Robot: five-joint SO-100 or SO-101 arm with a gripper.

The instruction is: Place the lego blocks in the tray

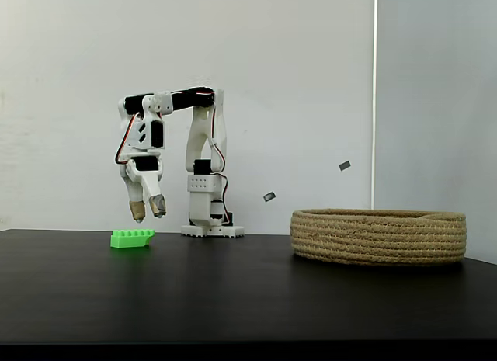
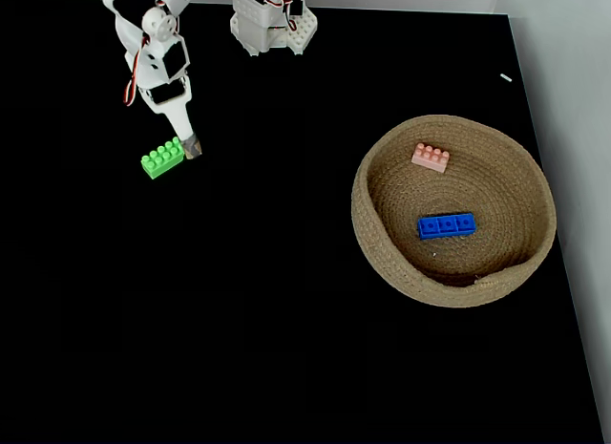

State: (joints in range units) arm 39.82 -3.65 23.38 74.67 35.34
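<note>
A bright green lego brick (image 1: 132,237) lies on the black table at the left, also seen from above as the green brick (image 2: 163,158). My gripper (image 1: 147,210) hangs just above it, fingers spread open and empty, pointing down; from above the gripper (image 2: 183,144) sits right over the brick's far right end. The rope tray (image 1: 379,235) stands at the right. Inside the tray (image 2: 382,234) lie the blue brick (image 2: 447,225) and the pale pink brick (image 2: 431,157).
The arm's white base (image 1: 211,221) stands at the back of the table, well behind and to the right of the green brick. A wide stretch of black tabletop (image 2: 248,301) separates the brick from the tray. The table's right edge runs close past the tray.
</note>
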